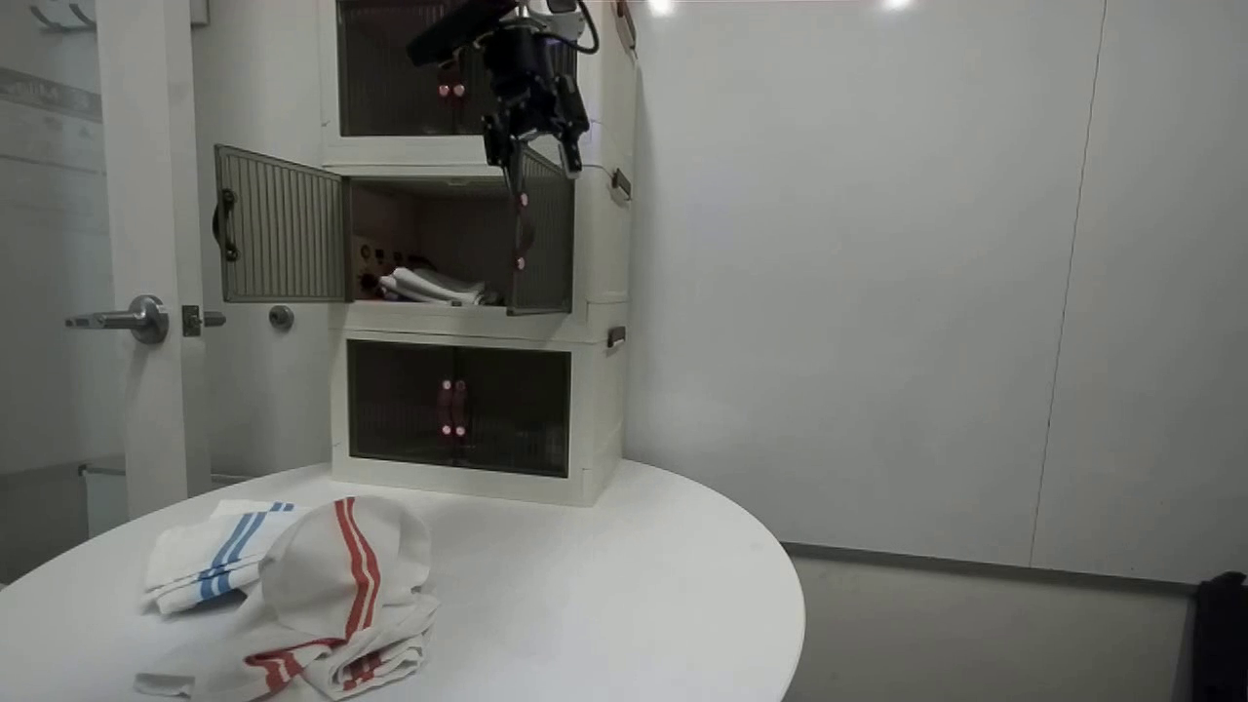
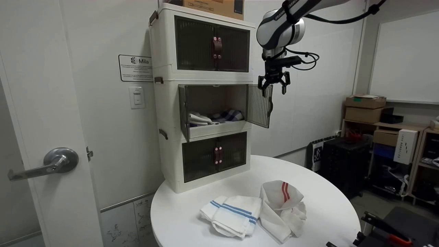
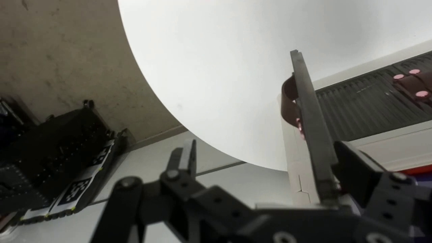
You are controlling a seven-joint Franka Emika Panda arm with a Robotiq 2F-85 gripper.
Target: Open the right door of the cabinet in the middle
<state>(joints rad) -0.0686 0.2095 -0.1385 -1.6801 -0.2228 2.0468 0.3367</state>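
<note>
Cabinet (image 2: 168, 106) on lower unit (image 2: 171, 164)

White and black, this Franka Emika Panda arm (image 2: 285, 30), and there's lettering (image 2: 281, 14) on its link (image 2: 310, 8) well above the Robotiq gripper (image 2: 274, 90), FRANK plainly readable! A black strap (image 2: 291, 12) wraps that link, a thick black cable (image 2: 343, 21) curving away from it. Above the gripper, a rounded white joint housing (image 2: 265, 32); nearer to it, a silver collar (image 2: 273, 53). Thin black cables (image 2: 310, 54) loop out beside the gripper, a slim black bar (image 2: 288, 61) sits just above it. The gripper shows black jointed links (image 3: 219, 211), and the wrist view brings round screw heads (image 3: 284, 237), dark holes (image 3: 218, 199), one finger pad (image 3: 185, 158) in pale grey!
</note>
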